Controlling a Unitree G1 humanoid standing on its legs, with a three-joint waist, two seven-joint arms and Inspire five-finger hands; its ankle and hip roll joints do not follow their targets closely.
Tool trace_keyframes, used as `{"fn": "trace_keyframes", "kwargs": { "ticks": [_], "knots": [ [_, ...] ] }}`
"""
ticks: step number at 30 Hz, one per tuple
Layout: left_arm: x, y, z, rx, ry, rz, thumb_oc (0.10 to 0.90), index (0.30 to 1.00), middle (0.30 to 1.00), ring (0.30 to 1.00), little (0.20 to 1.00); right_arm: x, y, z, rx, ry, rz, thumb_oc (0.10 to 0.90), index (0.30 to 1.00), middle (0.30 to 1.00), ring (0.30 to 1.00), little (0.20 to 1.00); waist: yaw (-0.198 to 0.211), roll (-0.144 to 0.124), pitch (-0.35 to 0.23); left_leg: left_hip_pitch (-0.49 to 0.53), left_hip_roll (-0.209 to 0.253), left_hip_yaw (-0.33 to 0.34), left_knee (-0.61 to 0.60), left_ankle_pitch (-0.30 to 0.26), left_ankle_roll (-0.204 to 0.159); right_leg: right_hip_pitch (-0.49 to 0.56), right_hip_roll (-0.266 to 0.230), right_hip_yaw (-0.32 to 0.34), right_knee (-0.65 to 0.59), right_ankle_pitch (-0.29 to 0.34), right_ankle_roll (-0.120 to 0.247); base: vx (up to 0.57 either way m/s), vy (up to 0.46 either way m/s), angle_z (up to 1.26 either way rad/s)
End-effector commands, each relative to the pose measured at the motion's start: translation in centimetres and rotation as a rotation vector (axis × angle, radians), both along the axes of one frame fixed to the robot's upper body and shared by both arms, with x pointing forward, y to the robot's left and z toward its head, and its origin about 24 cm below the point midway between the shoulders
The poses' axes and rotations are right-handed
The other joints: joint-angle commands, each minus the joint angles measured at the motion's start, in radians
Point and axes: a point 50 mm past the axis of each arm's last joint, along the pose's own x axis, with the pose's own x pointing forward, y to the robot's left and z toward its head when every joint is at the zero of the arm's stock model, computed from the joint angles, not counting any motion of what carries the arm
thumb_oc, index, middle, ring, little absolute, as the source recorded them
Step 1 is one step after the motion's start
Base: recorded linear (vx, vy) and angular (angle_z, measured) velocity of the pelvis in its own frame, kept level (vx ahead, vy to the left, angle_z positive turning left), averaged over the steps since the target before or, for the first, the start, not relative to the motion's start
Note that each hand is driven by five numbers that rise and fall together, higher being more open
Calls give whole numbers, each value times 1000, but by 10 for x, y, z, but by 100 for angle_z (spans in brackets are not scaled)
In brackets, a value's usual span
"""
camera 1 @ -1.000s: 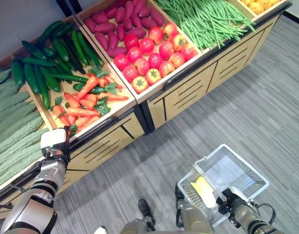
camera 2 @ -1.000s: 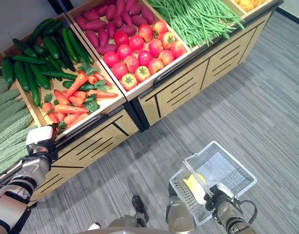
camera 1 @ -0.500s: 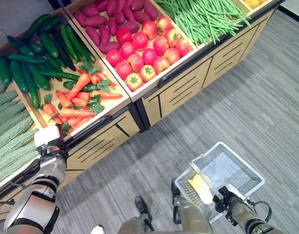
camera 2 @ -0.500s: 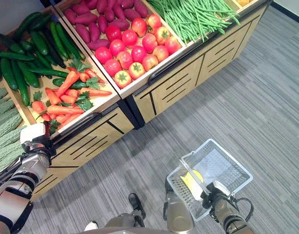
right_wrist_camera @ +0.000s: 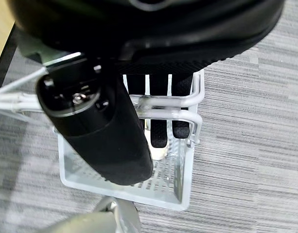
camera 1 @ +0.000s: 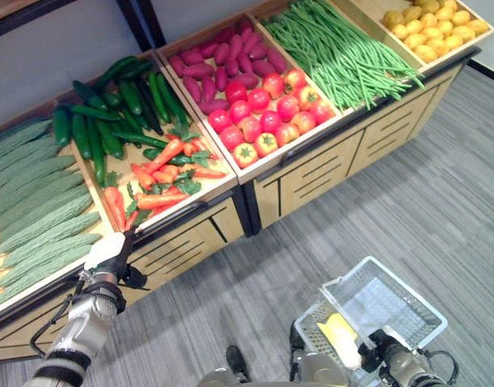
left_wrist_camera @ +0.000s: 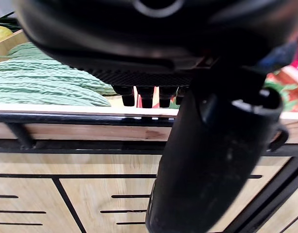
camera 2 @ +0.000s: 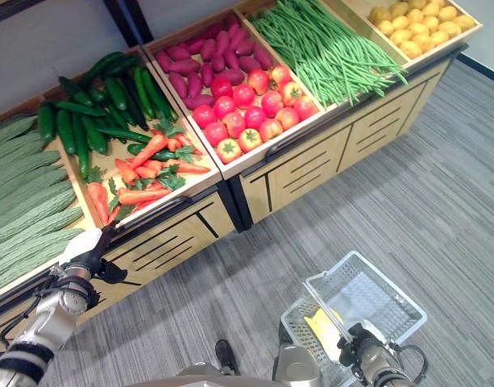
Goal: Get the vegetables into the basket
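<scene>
Left hand (camera 1: 108, 256): lower left, by the carrots (camera 1: 154, 181), fingers straight, empty.
Right hand (right_wrist_camera: 158, 127): lower right, curled round the basket (camera 1: 392, 300) handle.
Basket: yellow item inside.

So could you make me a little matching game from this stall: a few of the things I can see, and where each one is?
Things:
1. orange carrots
2. light grey plastic basket
3. long green beans
4. yellow item

Places:
A. inside the basket
B. hanging from the robot's right hand
C. bin beside the red tomatoes
D. front of the bin nearest the robot's left hand, with dark green cucumbers behind

Pairs: 1-D, 2-B, 3-C, 4-A
</scene>
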Motion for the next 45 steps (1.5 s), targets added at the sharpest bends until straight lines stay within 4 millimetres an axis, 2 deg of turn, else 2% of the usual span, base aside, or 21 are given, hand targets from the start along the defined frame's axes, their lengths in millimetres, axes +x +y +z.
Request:
{"fn": "trace_keyframes", "kwargs": {
  "ticks": [1,4,5,9,14,17,21,25,26,30,31,32,45],
  "knots": [
    [12,15,46,20,-202,11,900,1000,1000,1000,1000,-20,9,-10,30,84,-8,400,300,300,300,300,5,-69,-91,23,-58,-18,1,-153,29,47,-74,28,-3,-85,114,-62,54,21],
    [3,11,47,-28,-217,5,900,1000,1000,1000,1000,-23,10,-11,39,90,-20,400,300,300,300,300,10,-76,-100,30,-61,-25,1,-156,33,58,-75,23,-3,-86,113,-53,44,14],
    [0,3,46,-103,-248,0,900,1000,1000,1000,1000,-25,11,-12,44,90,-26,400,300,300,300,300,14,-83,-107,37,-63,-33,1,-159,37,68,-77,15,-3,-87,114,-38,28,6],
    [-7,-12,48,-209,-281,-41,900,1000,1000,1000,1000,-23,13,-13,52,80,-39,400,300,300,300,300,26,-92,-115,44,-66,-44,1,-162,45,78,-80,4,-3,-85,117,-69,54,6],
    [-23,-39,6,-539,-138,-29,900,1000,1000,1000,1000,-22,15,-13,62,67,-39,400,300,300,300,300,29,-101,-113,53,-73,-45,1,-168,56,88,-85,1,-3,-80,120,-50,53,1],
    [-37,-49,-19,-651,-17,-10,900,1000,1000,1000,1000,-19,15,-12,61,53,-33,400,300,300,300,300,25,-100,-111,55,-76,-46,1,-170,60,90,-88,-1,-3,-75,124,-30,46,0],
    [-55,-58,-59,-676,179,33,900,1000,1000,1000,1000,-14,19,-12,61,43,1,400,300,300,300,300,24,-101,-110,55,-82,-55,1,-171,64,94,-92,-9,-3,-75,126,-16,35,2],
    [-71,-56,-88,-561,336,68,900,1000,1000,1000,1000,-11,23,-12,59,44,21,400,300,300,300,300,26,-103,-109,55,-84,-64,1,-172,66,99,-95,-16,-3,-77,128,-14,27,7],
    [-71,-56,-88,-561,336,67,900,1000,1000,1000,1000,-10,23,-12,59,43,21,400,300,300,300,300,27,-104,-109,54,-84,-62,1,-171,66,97,-95,-16,-3,-76,127,-13,25,12],
    [-99,-50,-132,-429,561,200,900,1000,1000,1000,1000,-7,28,-13,51,45,43,400,300,300,300,300,29,-107,-108,55,-87,-70,1,-171,66,101,-96,-21,-3,-78,128,-22,23,7],
    [-99,-50,-132,-429,560,199,900,1000,1000,1000,1000,-6,28,-13,51,44,43,400,300,300,300,300,30,-107,-107,54,-87,-69,1,-170,66,100,-96,-20,-3,-78,127,0,0,0],
    [-176,-39,-166,-571,722,788,900,1000,1000,1000,1000,-33,50,-28,181,48,-241,400,300,300,300,300,49,-162,-107,24,-153,-170,1,-162,91,146,-3,84,0,-151,88,0,0,0],
    [-174,-46,-168,-560,748,742,900,1000,1000,1000,1000,-35,51,-29,173,60,-208,400,300,300,300,300,49,-160,-109,38,-152,-172,1,-168,96,154,-7,93,0,-146,89,1,9,0]
  ]
}}
